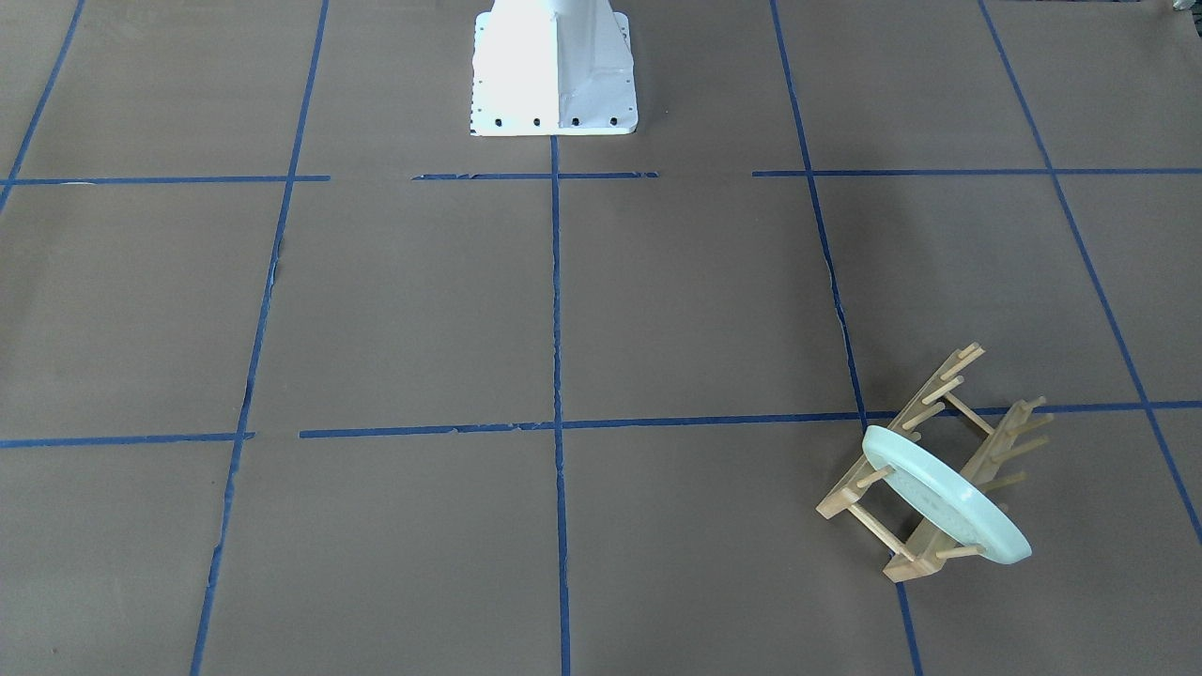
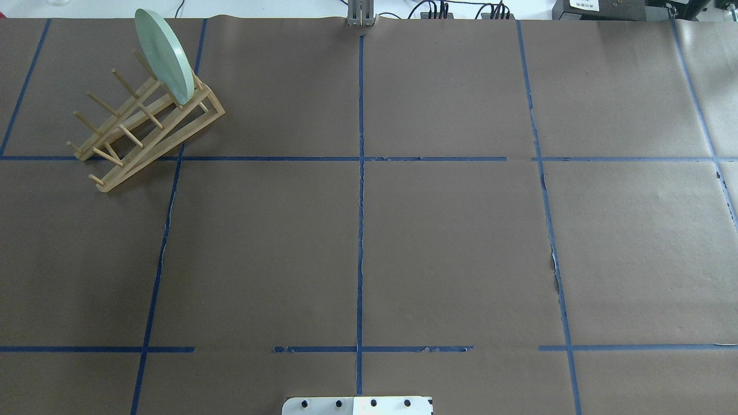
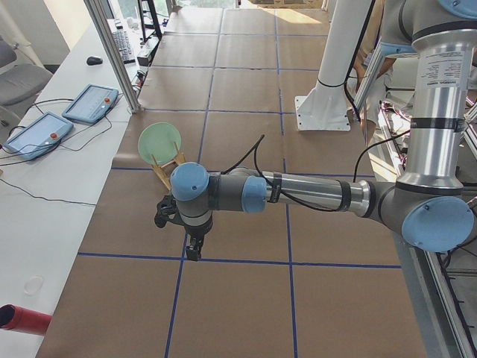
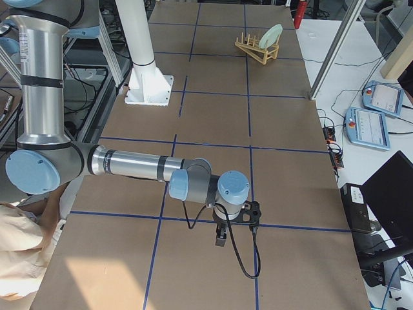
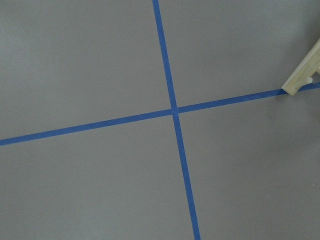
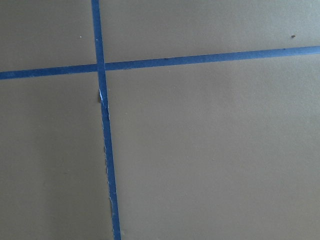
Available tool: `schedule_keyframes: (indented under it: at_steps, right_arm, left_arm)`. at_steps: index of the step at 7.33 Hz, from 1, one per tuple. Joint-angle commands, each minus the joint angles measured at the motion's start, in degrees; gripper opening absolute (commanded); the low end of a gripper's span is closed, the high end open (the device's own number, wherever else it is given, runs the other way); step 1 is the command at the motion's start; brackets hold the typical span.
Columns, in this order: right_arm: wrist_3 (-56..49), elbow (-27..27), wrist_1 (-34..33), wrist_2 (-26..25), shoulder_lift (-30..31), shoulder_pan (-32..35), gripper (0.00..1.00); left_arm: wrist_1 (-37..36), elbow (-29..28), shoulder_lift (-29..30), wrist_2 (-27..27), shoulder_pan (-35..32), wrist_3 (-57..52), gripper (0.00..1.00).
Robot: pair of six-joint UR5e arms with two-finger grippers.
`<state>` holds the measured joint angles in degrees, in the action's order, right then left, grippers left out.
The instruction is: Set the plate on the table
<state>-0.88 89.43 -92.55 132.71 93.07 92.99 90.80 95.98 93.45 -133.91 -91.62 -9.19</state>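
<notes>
The pale mint-green plate (image 1: 944, 498) stands on edge in the far slot of the wooden peg rack (image 1: 901, 422), at the table's far left corner (image 2: 164, 55). It also shows in the side views (image 3: 159, 142) (image 4: 271, 33). The table (image 2: 450, 242) is brown paper with blue tape lines. My left gripper (image 3: 192, 250) hangs over the table, short of the rack; I cannot tell if it is open or shut. My right gripper (image 4: 221, 236) hangs over the table's other end, far from the plate; its state cannot be told either. Both wrist views show only paper and tape, plus a rack corner (image 5: 302, 75).
The white robot pedestal (image 1: 552, 70) stands at the table's near middle edge. Teach pendants (image 3: 89, 103) and a red cylinder (image 3: 22, 319) lie on the white bench beyond the far edge, behind an aluminium post (image 3: 112, 52). The same pendants (image 4: 384, 97) show in the right view.
</notes>
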Motion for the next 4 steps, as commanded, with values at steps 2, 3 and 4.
schedule_keyframes:
  at_steps: [2,3,4]
  right_arm:
    - [0.00,-0.04,0.00,0.00,0.00,0.00,1.00]
    - [0.00,-0.04,0.00,0.00,0.00,0.00,1.00]
    - [0.00,0.04,0.00,0.00,0.00,0.00,1.00]
  left_arm:
    - [17.23,-7.52,7.24,0.15,0.04,8.23,1.00]
    - [21.31,-9.48,8.58,0.06,0.56,15.18,1.00]
    - [24.92,-10.63,9.98,-0.03,5.18,16.73,1.00]
